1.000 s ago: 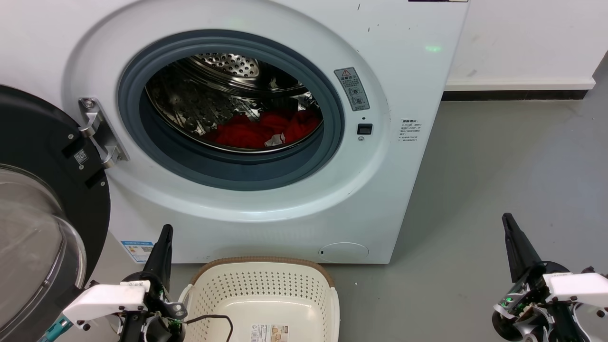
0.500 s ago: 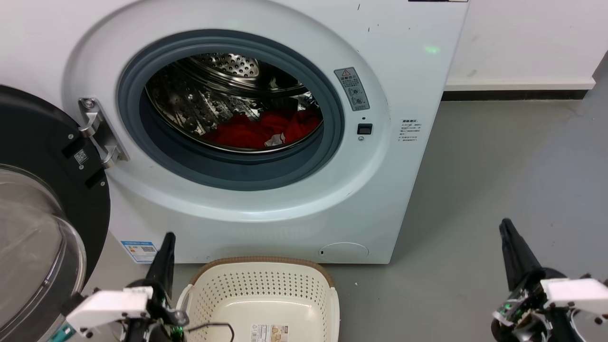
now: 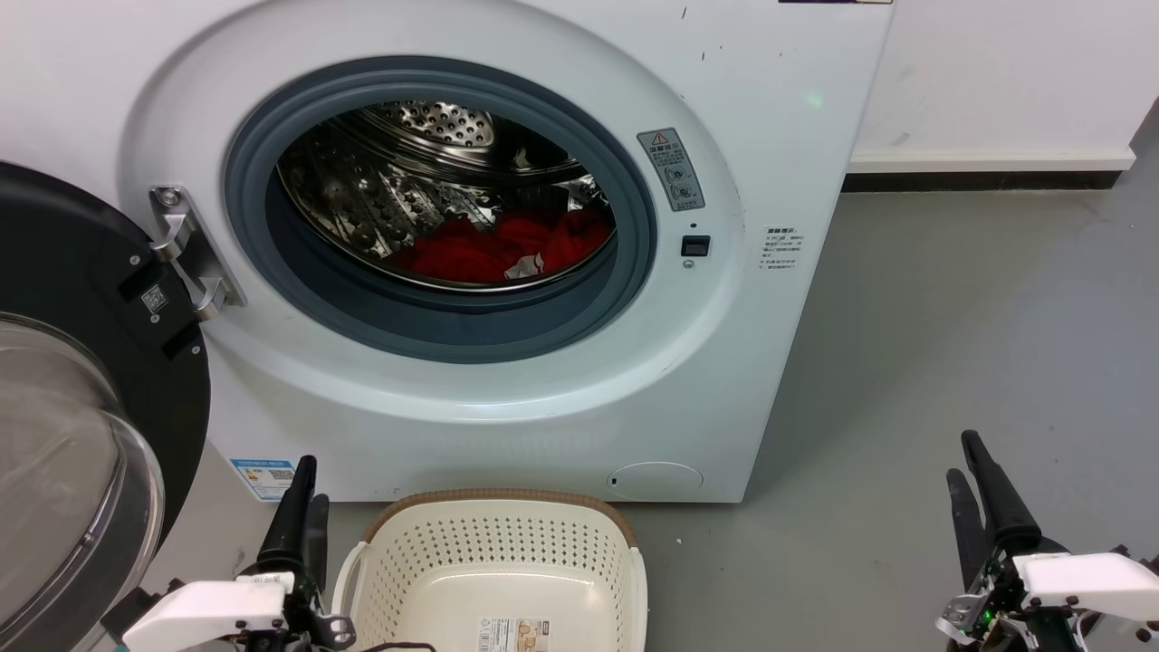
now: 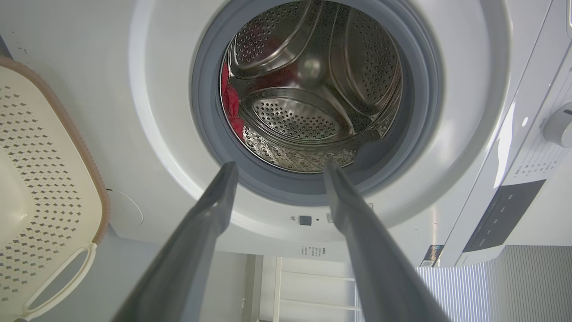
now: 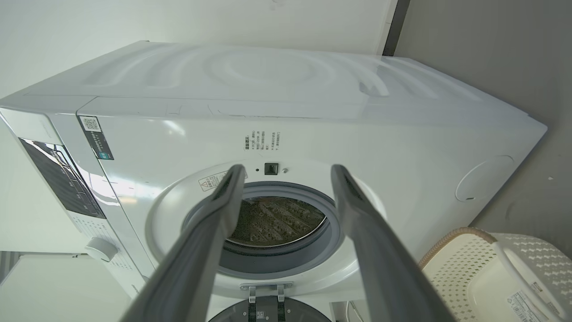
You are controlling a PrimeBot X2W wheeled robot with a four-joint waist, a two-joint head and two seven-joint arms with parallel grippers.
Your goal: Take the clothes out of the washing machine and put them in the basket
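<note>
The washing machine (image 3: 779, 136) stands with its porthole open. Red clothes (image 3: 493, 252) with a white patch lie at the bottom of the steel drum; in the left wrist view the clothes (image 4: 230, 100) show as a red strip at the drum's left edge. The cream basket (image 3: 507, 497) sits on the floor right in front of the machine, holding nothing but a paper label. My left gripper (image 3: 308, 484) is low, just left of the basket, open and holding nothing. My right gripper (image 3: 962, 455) is open over the floor at the lower right, far from machine and basket.
The black-rimmed glass door (image 3: 81, 299) hangs open at the left, close beside my left arm. Grey floor (image 3: 951, 317) stretches to the right of the machine up to a white wall with a dark skirting. The right wrist view shows the basket (image 5: 456, 264) at its lower right.
Both grippers have sunk lower toward the bottom of the head view and opened, so both fingers of each now show. Clothes, basket and door have not moved.
</note>
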